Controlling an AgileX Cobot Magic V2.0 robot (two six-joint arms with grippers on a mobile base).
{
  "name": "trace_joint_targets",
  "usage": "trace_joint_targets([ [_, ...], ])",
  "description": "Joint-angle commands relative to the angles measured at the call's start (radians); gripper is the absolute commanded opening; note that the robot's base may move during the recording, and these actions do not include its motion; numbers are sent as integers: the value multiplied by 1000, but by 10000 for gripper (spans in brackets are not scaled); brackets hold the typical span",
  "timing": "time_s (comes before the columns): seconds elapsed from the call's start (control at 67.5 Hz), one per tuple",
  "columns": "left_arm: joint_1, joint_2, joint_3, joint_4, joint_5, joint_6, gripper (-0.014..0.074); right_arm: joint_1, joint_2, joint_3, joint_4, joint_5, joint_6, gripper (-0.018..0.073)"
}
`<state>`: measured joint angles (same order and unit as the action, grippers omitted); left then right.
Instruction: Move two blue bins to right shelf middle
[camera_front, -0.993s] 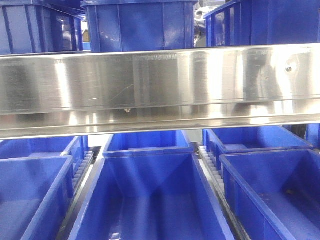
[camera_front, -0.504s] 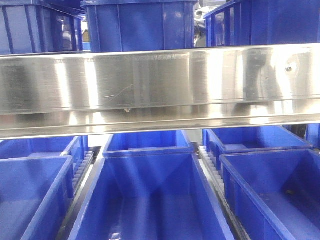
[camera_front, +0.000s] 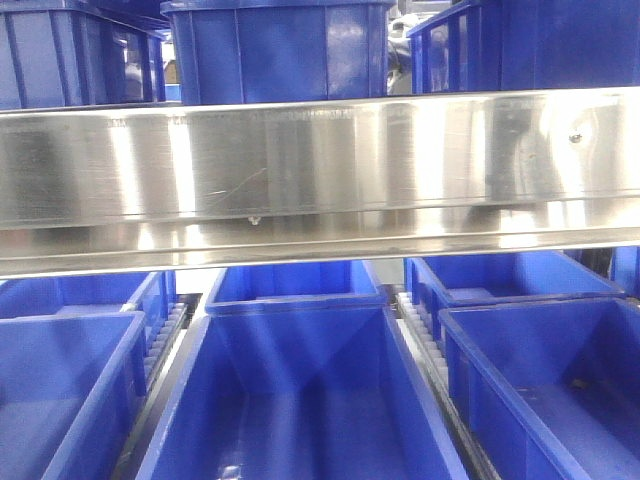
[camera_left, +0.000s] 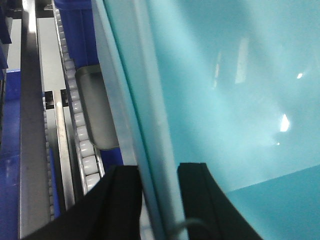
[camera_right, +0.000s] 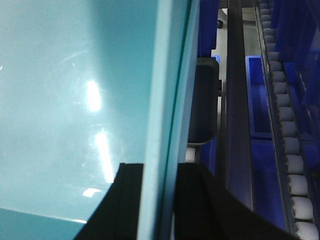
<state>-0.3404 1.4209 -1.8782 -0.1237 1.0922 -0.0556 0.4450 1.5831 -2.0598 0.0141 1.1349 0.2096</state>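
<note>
**At the shelf (camera_front: 320, 170), a two-sided hold**

Front: the middle blue bin (camera_front: 300, 400) sits in its lane. Left wrist: left end effector (camera_left: 157, 200) clenched on one side wall. Right wrist: right end effector (camera_right: 157, 195) clamps the other (stiff, slick, likely light; rims suit).

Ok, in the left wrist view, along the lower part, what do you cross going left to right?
Blue plastic edge, dark metal rail, roller track, outer pincer finger, bin wall, inner pincer finger, bin's inside.
</note>
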Motion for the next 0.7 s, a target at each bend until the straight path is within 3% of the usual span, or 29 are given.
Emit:
trace_joint_targets([
  [0.0, -11, -18, -18, -58, -71, 24, -111, 5, -12, -14, 14, -96, -20, -162],
  [0.682, -11, -8, -18, -58, -71, 24, -111, 5, -12, -14, 14, -96, -20, -162],
])
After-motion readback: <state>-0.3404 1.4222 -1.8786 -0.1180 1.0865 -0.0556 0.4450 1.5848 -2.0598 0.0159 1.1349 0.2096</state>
